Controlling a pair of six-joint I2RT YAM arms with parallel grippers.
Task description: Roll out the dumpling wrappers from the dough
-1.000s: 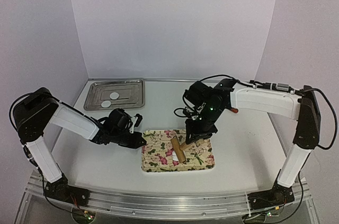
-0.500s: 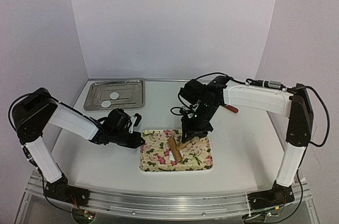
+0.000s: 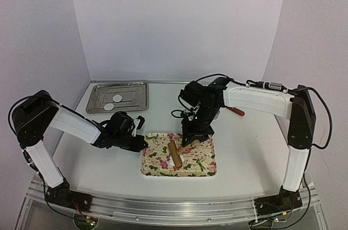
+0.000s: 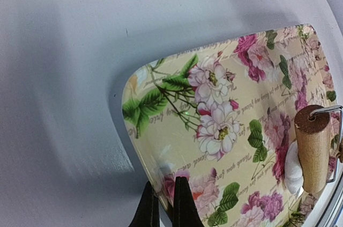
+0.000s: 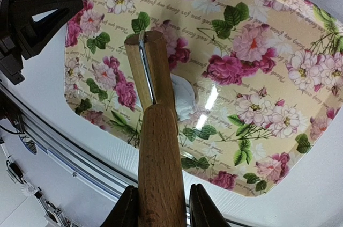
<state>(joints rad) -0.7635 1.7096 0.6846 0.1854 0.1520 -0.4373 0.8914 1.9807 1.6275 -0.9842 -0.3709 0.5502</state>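
Roller (image 3: 174, 154) barrel lies near-to-far over dough (image 5: 185, 101), handle in right claw (image 5: 161, 205).

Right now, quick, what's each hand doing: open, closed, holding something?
Left hand: closed, pinching the rim of the floral tray.
Right hand: closed on the handle of the wooden roller.

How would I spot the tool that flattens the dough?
Find the flowered tray at the near middle of the table. On it rests a small wooden roller, its handle held by the right gripper. It is the only brown wooden thing, sitting on a white piece of dough; the flat white discs lie far off in the metal tray.
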